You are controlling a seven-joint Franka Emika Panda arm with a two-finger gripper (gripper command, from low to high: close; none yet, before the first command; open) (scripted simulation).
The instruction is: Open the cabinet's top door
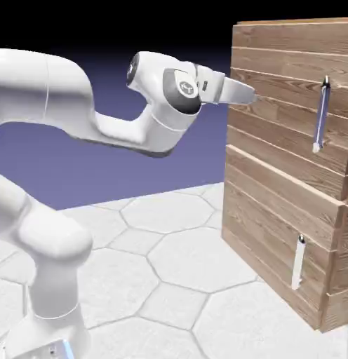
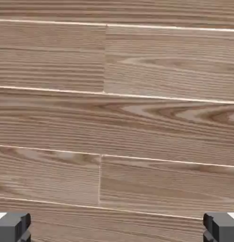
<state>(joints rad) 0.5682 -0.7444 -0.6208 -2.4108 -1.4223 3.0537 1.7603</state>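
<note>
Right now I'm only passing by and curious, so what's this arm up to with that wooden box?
A white robot arm is reaching toward the cabinet to open its top door. Its gripper is still a gap short of the door's left part, well away from the long bar handle. The hand view shows only wood planks between the widely spread fingertips, so the gripper is open and holds nothing. The door looks shut.

Cabinet point(image 1: 275, 175): brown grained wood planks, matt. Bar handle point(image 1: 320, 116): seemingly glossy metal. Fingers point(image 2: 12, 227): matt grey.
</note>
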